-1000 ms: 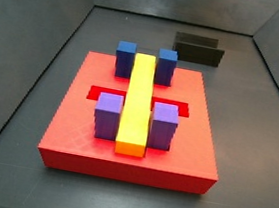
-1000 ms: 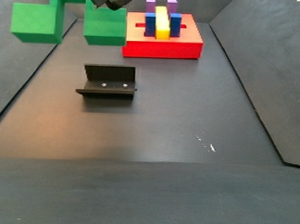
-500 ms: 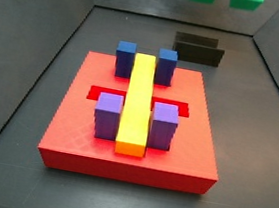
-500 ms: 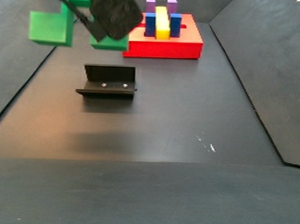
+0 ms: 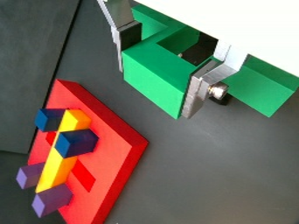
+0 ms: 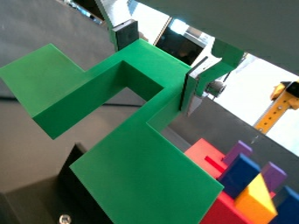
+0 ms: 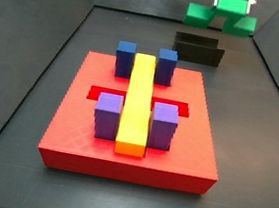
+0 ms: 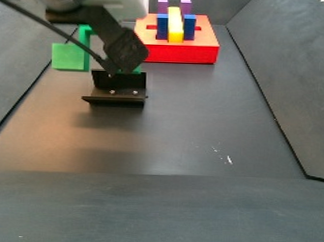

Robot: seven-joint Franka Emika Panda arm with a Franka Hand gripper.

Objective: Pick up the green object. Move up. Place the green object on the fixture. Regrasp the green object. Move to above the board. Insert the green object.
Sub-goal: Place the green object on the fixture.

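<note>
The green object (image 7: 222, 18) is a U-shaped block held in the air just above the fixture (image 7: 200, 51). My gripper (image 7: 235, 2) is shut on it. In both wrist views the silver fingers (image 5: 201, 91) clamp the block's middle section (image 5: 158, 77), with its two arms sticking out to one side (image 6: 100, 122). In a side view the gripper (image 8: 117, 49) hangs right over the fixture (image 8: 116, 89), and the green object (image 8: 71, 48) shows to its left. Part of the fixture shows under the block in a wrist view (image 6: 65, 210).
The red board (image 7: 133, 135) lies in front of the fixture, with a yellow bar (image 7: 137, 101) between blue (image 7: 127, 53) and purple (image 7: 165, 121) blocks. It also shows in the other views (image 8: 175, 45) (image 5: 100, 149) (image 6: 216, 188). Dark walls ring the floor.
My gripper has come down with the green object from high up to just above the fixture. The board has not moved.
</note>
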